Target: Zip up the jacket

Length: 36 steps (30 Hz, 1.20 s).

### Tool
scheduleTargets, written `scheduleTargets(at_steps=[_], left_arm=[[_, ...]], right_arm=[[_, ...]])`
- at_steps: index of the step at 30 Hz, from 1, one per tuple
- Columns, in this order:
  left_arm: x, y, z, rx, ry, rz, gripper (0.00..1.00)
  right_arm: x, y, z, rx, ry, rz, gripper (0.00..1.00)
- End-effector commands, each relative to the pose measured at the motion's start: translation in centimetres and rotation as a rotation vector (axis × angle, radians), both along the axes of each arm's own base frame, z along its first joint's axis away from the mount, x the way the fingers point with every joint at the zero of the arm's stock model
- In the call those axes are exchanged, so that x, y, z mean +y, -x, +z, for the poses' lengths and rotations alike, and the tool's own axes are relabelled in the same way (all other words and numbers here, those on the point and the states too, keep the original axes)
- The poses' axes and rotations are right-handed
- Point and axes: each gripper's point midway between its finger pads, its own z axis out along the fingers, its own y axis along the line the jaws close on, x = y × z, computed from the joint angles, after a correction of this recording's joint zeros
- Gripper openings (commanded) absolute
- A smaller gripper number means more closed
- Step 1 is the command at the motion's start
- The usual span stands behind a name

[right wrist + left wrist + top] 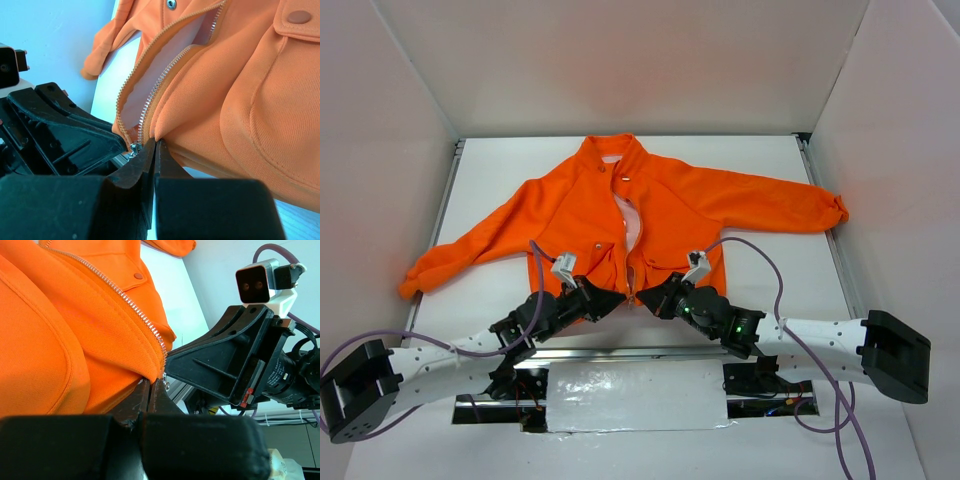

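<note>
Orange jacket [665, 205] lies flat, front up, on the white table [760, 160], in the middle of the overhead view. Its collar [615, 155] points to 12 o'clock and its hem to 6 o'clock, toward the arm bases. One sleeve [770, 200] runs out to 3 o'clock, the other sleeve [460, 255] slants down toward 8 o'clock. The zipper [632, 275] is open along most of the front, with pale lining showing between its two edges.

Left gripper [616, 300] reaches in from 8 o'clock, right gripper [650, 298] from 4 o'clock. Their tips sit almost nose to nose at the hem, either side of the zipper's bottom end.

Left wrist view: left gripper [151, 387] has its fingers pressed together, pinching the hem edge just beside the lowest zipper teeth. The right gripper's black body fills the 3 o'clock side, its tip just beside that same spot.

Right wrist view: right gripper [155, 147] has its fingers pressed together, nipping a fold of hem. A small metal piece [134, 146] sits at 9 o'clock of the tips; cannot tell if it is the slider. A snap [300, 16] on a flap pocket shows at 2 o'clock.
</note>
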Motion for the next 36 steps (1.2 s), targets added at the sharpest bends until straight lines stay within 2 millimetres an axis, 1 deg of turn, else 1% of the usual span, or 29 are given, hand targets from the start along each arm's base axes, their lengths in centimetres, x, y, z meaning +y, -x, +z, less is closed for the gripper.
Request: scheduleTargets(at_steps=[1, 9, 12, 18, 21, 25, 29, 33, 36], left_arm=[[-0.7, 0.5, 2.2, -0.040, 0.085, -0.037, 0.00], [-0.6, 0.5, 1.2, -0.023, 0.061, -0.027, 0.00], [-0.6, 0.5, 1.2, -0.026, 0.062, -0.030, 0.00], [-0.9, 0.8, 0.7, -0.016, 0.046, -0.047, 0.00], [-1.0, 0.9, 0.7, -0.025, 0.040, -0.062, 0.00], [-1.3, 1.3, 1.2, -0.065, 0.019, -0.098, 0.00], [-1.0, 1.2, 0.2, -0.060, -0.058, -0.102, 0.00], [-1.2, 1.5, -0.6, -0.044, -0.085, -0.119, 0.00], [-0.8, 1.3, -1.6, -0.013, -0.100, -0.095, 0.00]], right_arm=[[0.7, -0.5, 2.9, -0.058, -0.066, -0.013, 0.00], [0.4, -0.7, 3.5, -0.064, -0.079, -0.025, 0.00], [0.3, -0.8, 3.3, -0.060, -0.074, -0.035, 0.00], [0.3, -1.1, 3.4, -0.066, -0.074, -0.040, 0.00], [0.4, -1.2, 3.4, -0.078, -0.059, -0.038, 0.00], [0.5, -1.4, 3.6, -0.117, -0.025, -0.008, 0.00], [0.7, -1.4, 3.5, -0.137, -0.007, 0.023, 0.00], [0.7, -1.4, 3.8, -0.158, -0.031, 0.059, 0.00], [0.8, -1.3, 4.1, -0.159, -0.041, 0.067, 0.00]])
